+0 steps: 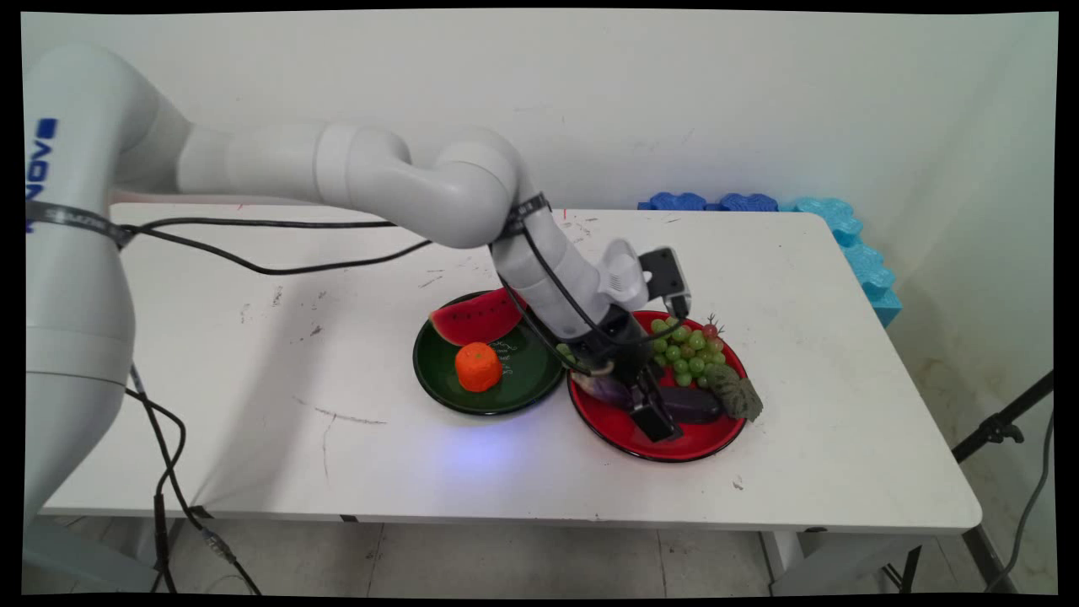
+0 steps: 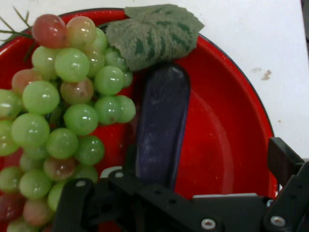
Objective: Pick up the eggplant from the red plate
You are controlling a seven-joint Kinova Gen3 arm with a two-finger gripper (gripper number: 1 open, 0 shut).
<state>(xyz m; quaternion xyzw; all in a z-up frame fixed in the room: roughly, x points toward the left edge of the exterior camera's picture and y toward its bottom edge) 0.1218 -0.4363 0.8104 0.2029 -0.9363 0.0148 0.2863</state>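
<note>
My gripper [image 1: 650,407] is lowered into a red plate [image 1: 684,447] at the table's middle right, and it is open. A dark purple eggplant [image 1: 696,404] lies on the plate and runs between the fingers. In the hand view the eggplant [image 2: 161,125] sits close to the left finger, and the right finger [image 2: 285,162] stands well apart from it over the bare red plate [image 2: 227,140]. A bunch of green and reddish grapes [image 2: 63,96] with a cloth leaf [image 2: 154,34] lies beside the eggplant; in the main view the grapes [image 1: 687,350] are just behind the gripper.
A dark green plate [image 1: 527,375] touches the red one on its left and holds a watermelon slice [image 1: 476,319] and an orange fruit [image 1: 478,367]. Blue foam blocks [image 1: 843,232] line the table's far right corner. Black cables hang from the arm.
</note>
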